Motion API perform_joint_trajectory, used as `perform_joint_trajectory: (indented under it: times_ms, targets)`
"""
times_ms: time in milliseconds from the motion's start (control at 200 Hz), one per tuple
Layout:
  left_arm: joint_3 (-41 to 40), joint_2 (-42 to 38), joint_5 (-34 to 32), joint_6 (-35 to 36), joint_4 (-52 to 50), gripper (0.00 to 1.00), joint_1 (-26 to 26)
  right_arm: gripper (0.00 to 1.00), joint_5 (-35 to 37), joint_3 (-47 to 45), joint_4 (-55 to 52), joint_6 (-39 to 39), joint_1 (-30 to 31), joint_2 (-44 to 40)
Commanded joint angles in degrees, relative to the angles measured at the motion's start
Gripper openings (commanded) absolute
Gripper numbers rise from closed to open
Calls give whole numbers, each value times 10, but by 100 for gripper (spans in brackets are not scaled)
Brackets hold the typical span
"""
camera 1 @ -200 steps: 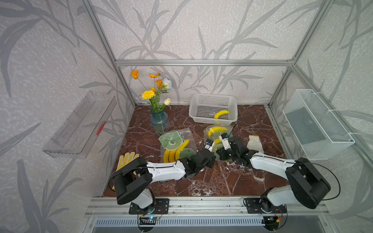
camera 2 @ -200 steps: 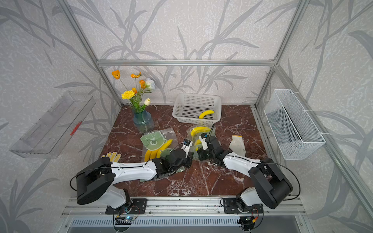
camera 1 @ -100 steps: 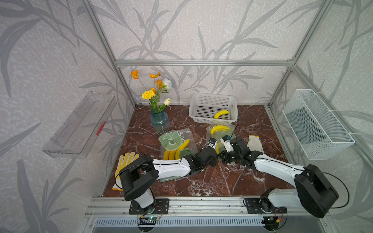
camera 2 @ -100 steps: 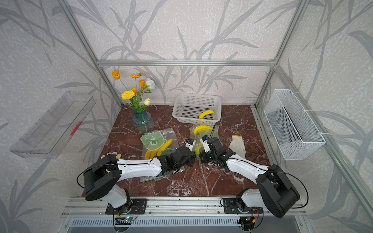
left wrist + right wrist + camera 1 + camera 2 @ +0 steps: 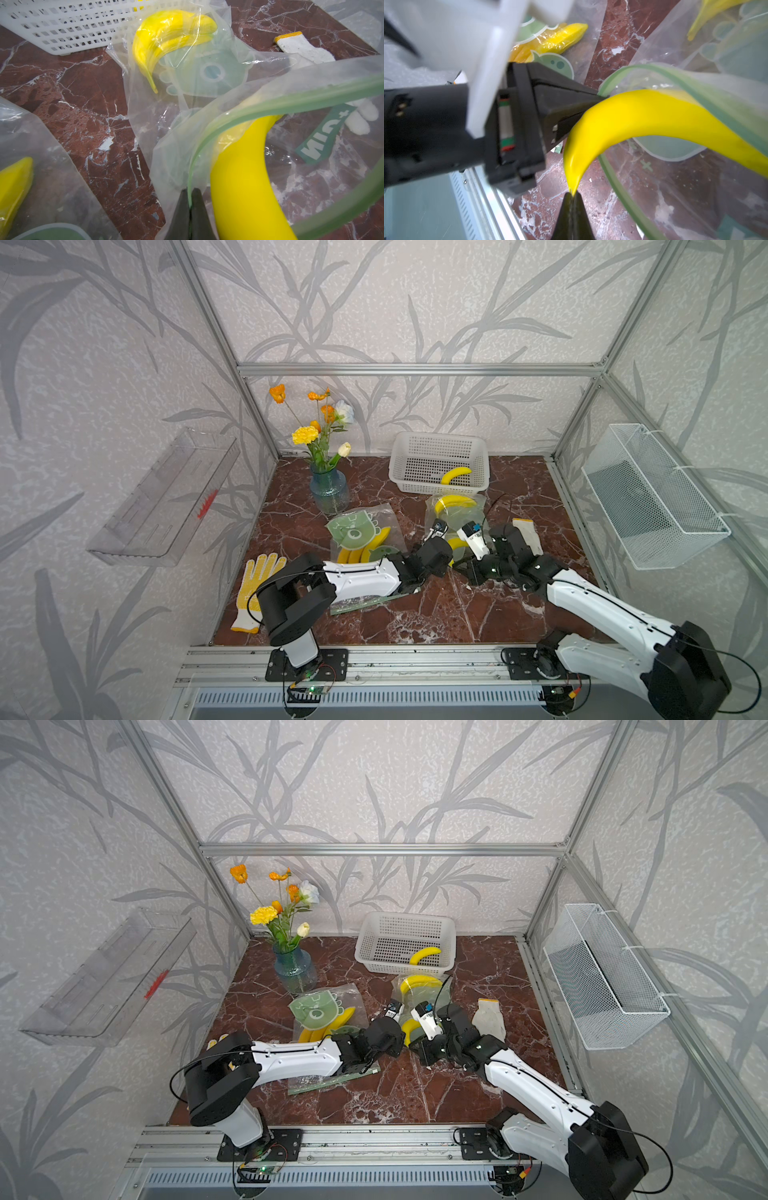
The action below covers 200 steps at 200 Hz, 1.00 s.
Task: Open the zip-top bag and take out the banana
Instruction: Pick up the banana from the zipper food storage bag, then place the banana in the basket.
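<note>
Right fingers [image 5: 564, 220] withdrawn, banana [image 5: 654, 118] glossy (bright yellow)

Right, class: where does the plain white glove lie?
In both top views the glove lies on the table's right side, just beside the right arm.

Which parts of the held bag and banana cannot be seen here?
- Far end of the banana: right wrist view, cut off by the picture edge.
- Fingertips of left gripper: both top views, hidden under its wrist.
- Lettering on the bag: left wrist view, partly under the zip strip.
</note>
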Motion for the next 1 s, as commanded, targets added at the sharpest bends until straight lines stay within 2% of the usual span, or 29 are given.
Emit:
perform_joint_trajectory:
  times_ms: [0,235,435,670,880,995]
  targets:
    - [23,4,-8,-1,-24,0,8,0,-41,-3,-47,-27,-2,-29]
    - [29,6,8,-3,-27,0,13,0,-66,-3,-78,-23,-7,-90]
    - [37,10,21,4,-30,0,15,0,-106,7,-75,11,-13,-133]
    - [46,20,31,3,-36,0,15,0,-118,41,-59,48,-24,-184]
    - [48,21,35,0,-34,0,16,0,-136,81,-30,62,-48,-172]
    - [40,15,39,-2,-23,0,16,0,-124,96,-1,58,-76,-146]
